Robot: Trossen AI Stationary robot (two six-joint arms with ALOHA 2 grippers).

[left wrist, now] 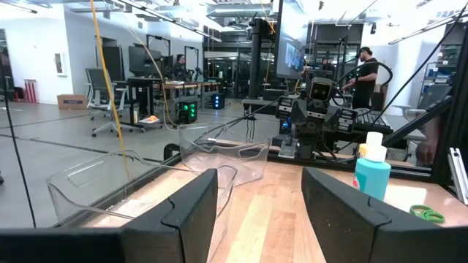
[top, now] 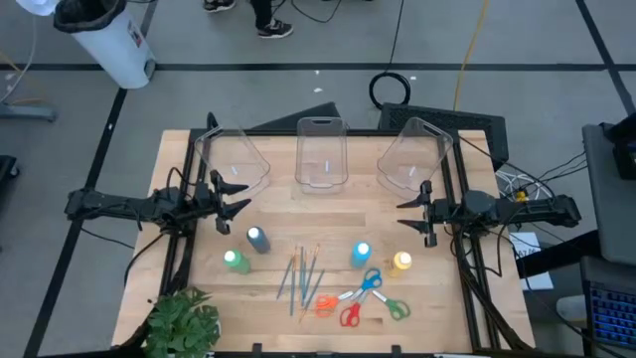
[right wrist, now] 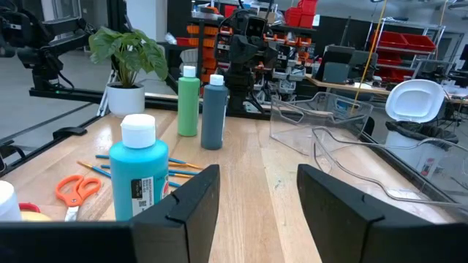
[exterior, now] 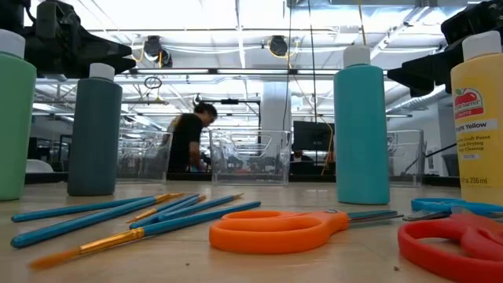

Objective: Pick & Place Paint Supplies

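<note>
My left tool (top: pixel 237 196) and right tool (top: pixel 405 216) hover with fingers apart, holding nothing. Paint bottles (top: pixel 257 239), brushes (top: pixel 301 276) and scissors (top: pixel 364 288) lie on the counter (top: pixel 328 214) between them.

**Four cameras, one table**

The high view looks straight down on the whole wooden table (top: pixel 328 214). The low view sits at table-top height, close behind the orange scissors (exterior: pixel 271 230), facing the clear bins (exterior: pixel 251 157) and the room. Each wrist view looks across the table toward the opposite arm. The light blue bottle (right wrist: pixel 139 175) shows in all four views.
</note>
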